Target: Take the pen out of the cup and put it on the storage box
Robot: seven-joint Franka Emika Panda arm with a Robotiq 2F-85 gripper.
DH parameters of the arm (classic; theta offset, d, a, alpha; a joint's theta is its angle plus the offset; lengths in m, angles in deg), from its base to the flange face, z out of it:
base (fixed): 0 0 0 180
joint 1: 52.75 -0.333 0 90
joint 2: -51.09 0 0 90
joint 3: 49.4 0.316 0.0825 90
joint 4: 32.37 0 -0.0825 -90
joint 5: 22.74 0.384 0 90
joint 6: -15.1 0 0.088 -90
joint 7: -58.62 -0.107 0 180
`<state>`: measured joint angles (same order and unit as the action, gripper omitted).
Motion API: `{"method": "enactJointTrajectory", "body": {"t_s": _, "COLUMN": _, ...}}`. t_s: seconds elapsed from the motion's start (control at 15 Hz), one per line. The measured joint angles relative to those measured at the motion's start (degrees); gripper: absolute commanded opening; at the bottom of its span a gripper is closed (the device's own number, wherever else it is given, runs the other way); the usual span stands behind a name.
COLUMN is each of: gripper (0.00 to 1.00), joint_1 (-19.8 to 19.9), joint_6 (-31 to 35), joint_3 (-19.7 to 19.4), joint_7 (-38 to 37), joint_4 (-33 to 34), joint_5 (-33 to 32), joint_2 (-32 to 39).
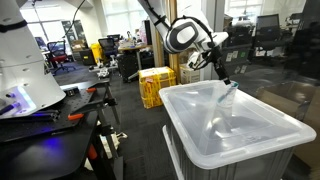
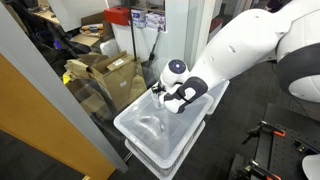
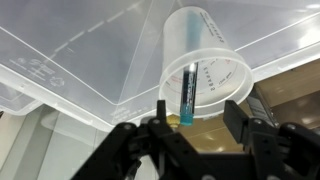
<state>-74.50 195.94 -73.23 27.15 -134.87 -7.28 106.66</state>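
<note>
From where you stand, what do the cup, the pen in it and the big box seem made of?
The cup: clear glossy plastic, probably; the pen shows through its wall. The pen: dark with a teal tint, likely plastic, hard to tell. The storage box: whitish translucent plastic, with soft reflections on its moulded lid.

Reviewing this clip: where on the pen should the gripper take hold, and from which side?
The pen leans at a slant across the cup, so only its teal upper end at the open mouth is reachable. Grip that end, coming down from above.
</note>
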Motion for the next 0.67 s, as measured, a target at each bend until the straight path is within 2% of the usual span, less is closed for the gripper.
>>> {"method": "enactJointTrajectory", "body": {"t_s": 0.2, "gripper": 0.55, "joint_1": 0.5, "joint_6": -0.3, "joint_3": 0.5, "joint_7": 0.0, "joint_4": 0.8, "joint_5": 0.0, "joint_2": 0.5}}
{"method": "enactJointTrajectory", "body": {"t_s": 0.67, "gripper": 0.52, "joint_1": 1.3, "joint_6": -0.5, "joint_3": 0.9, "joint_7": 0.0, "joint_4": 3.1, "joint_5": 0.0, "joint_2": 2.2}}
